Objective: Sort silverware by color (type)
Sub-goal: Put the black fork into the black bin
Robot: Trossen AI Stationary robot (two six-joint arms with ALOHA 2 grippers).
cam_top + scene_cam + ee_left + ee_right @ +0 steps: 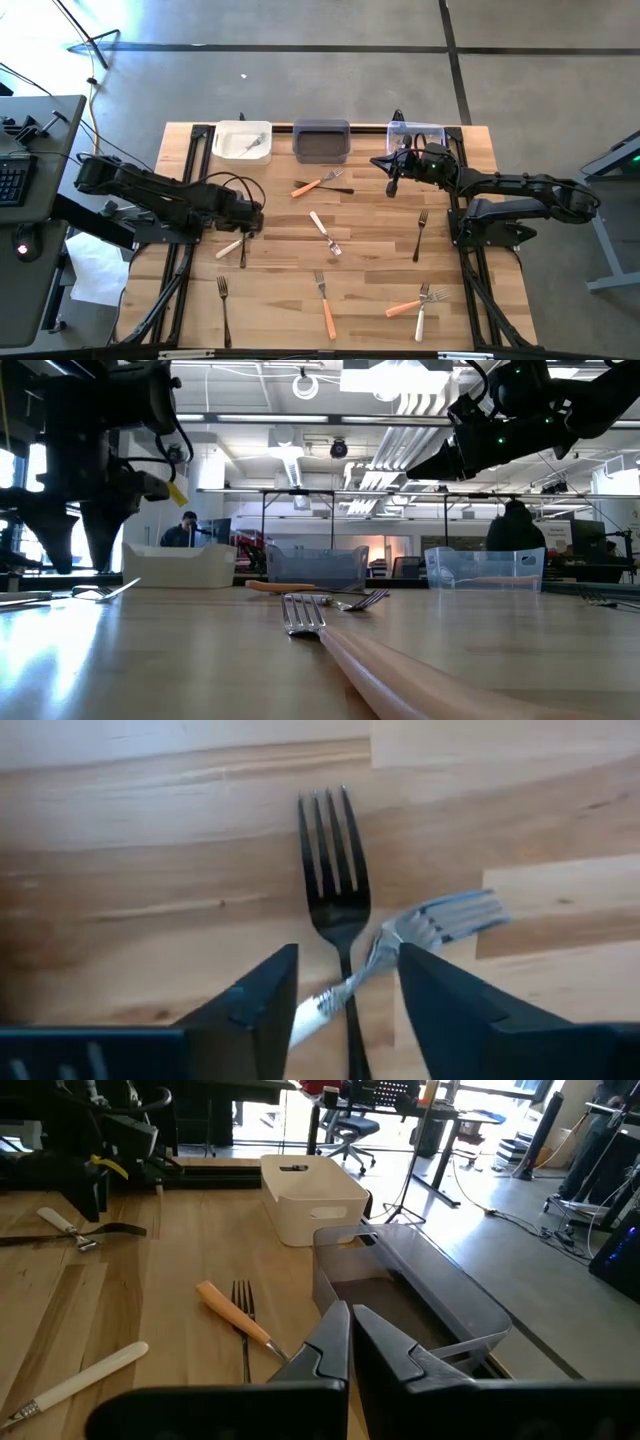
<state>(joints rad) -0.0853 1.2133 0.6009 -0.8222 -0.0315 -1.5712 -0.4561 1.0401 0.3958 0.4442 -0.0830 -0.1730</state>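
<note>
table: light wooden table | far edge: white bin, grey bin, clear bin | on surface: scattered forks with orange, cream and black handles

I find no legible text, label, brand, number or sign in any view. The yellow tag hanging from the left arm shows no lettering I can read, and the three bins along the tabletop's far edge carry no visible markings.
</note>
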